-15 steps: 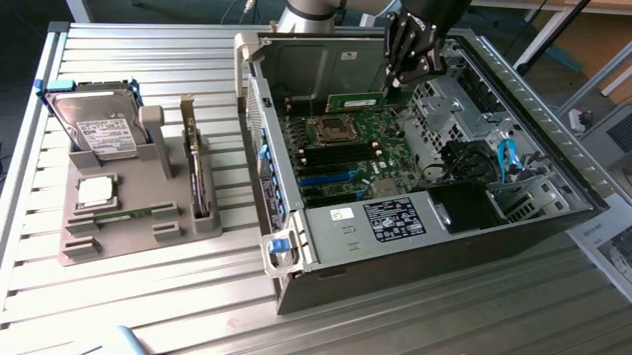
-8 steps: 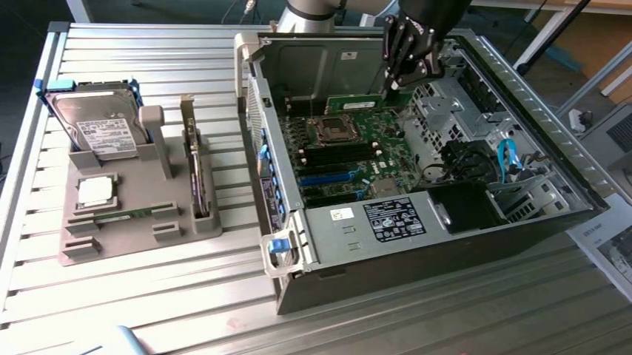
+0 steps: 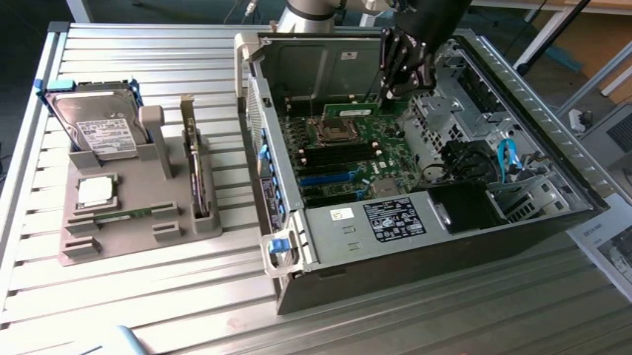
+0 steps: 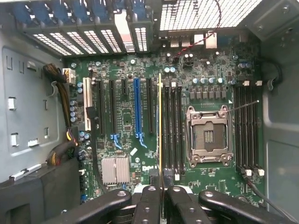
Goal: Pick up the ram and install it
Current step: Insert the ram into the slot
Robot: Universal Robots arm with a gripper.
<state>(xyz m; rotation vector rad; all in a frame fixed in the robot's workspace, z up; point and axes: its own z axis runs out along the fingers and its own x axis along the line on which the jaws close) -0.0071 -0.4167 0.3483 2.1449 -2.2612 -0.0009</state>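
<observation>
The ram (image 3: 351,111), a thin green stick, hangs inside the open computer case (image 3: 296,251) above the motherboard (image 3: 356,159). My gripper (image 3: 395,92) is shut on it and reaches down from the far side of the case. In the wrist view the ram (image 4: 160,130) appears edge-on as a narrow gold-edged line running out from between the black fingers (image 4: 147,205). It sits just beside the black memory slots (image 4: 174,130), which lie next to the empty processor socket (image 4: 209,135). Whether its edge touches a slot I cannot tell.
On the exterior view's left, a grey holder (image 3: 148,214) carries a silver hard drive (image 3: 97,124), a square processor chip (image 3: 96,191) and an upright card (image 3: 200,185). Inside the case are the power supply (image 3: 395,218), a blue cable (image 3: 508,159) and drive bays. The case walls stand close around my gripper.
</observation>
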